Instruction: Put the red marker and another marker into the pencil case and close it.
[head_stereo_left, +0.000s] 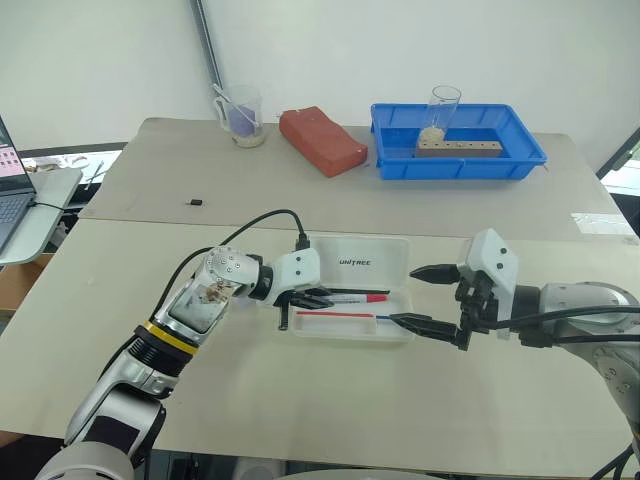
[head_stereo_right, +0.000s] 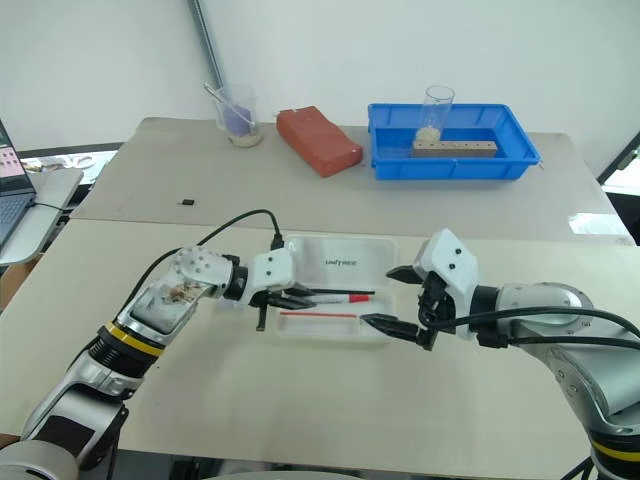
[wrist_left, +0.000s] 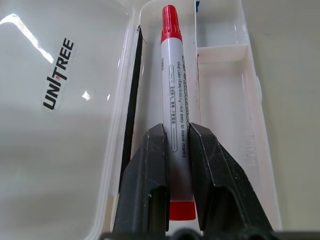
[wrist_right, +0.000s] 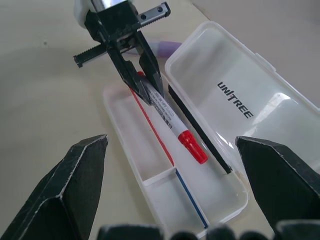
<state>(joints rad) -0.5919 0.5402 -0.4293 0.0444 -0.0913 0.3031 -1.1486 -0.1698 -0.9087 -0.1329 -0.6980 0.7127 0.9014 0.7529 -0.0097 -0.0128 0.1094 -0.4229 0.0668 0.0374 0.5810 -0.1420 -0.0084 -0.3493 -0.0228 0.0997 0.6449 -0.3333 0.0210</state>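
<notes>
Over the open pencil case (head_stereo_left: 350, 290), your left gripper (head_stereo_left: 318, 298) clamps the red marker (wrist_left: 175, 120); your right gripper (head_stereo_left: 425, 298) hangs spread wide, empty, beside the case's other end.

You have a blue tray (head_stereo_left: 530, 160) at the far table edge, a glass (head_stereo_left: 441, 113) and wooden block (head_stereo_left: 458, 148) inside it; left of the tray lie a red brick (head_stereo_left: 322, 140), then a plastic cup (head_stereo_left: 244, 116).

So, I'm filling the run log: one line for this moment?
left gripper: shut on red marker, over open pencil case | right gripper: open, empty, beside case | lilac highlighter: outside case
</notes>
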